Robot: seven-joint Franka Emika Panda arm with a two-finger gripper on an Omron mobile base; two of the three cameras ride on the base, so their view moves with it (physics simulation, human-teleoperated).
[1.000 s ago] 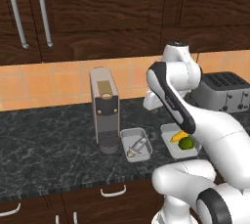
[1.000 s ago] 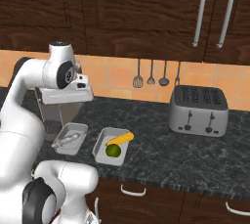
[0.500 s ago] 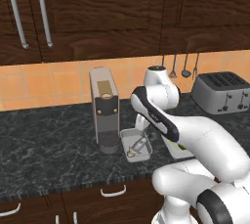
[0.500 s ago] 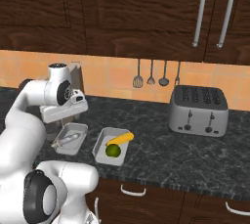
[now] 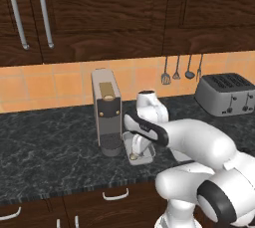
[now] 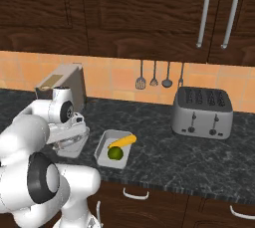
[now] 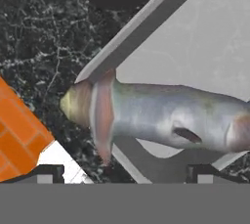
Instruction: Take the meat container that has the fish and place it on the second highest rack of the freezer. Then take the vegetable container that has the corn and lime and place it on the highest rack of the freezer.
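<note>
The end effector (image 7: pixel 124 171) is lowered over the meat container (image 7: pixel 195 47), a shallow grey tray set on the dark speckled bench (image 5: pixel 45 147) just to the right of the coffee machine (image 5: pixel 107 112). In the hand view the two dark fingertips (image 7: pixel 46 173) are seen spread wide apart at the bottom edge, with nothing clamped between them. The fish (image 7: pixel 161 113) is laid across the tray between them, its tail fin extended over the tray's rim toward the bench. In the left base view the tray (image 5: pixel 142 158) is largely covered by the arm's wrist.

In the right base view the vegetable container (image 6: pixel 102 145) is seen on the bench just to the right of the meat container, with the corn (image 6: pixel 123 141) laid diagonally in it and the lime (image 6: pixel 115 153) placed beside the cob, touching it. A toaster (image 6: pixel 201 112) is set well apart to the right, and utensils (image 6: pixel 159 75) are hung on the tiled wall behind.
</note>
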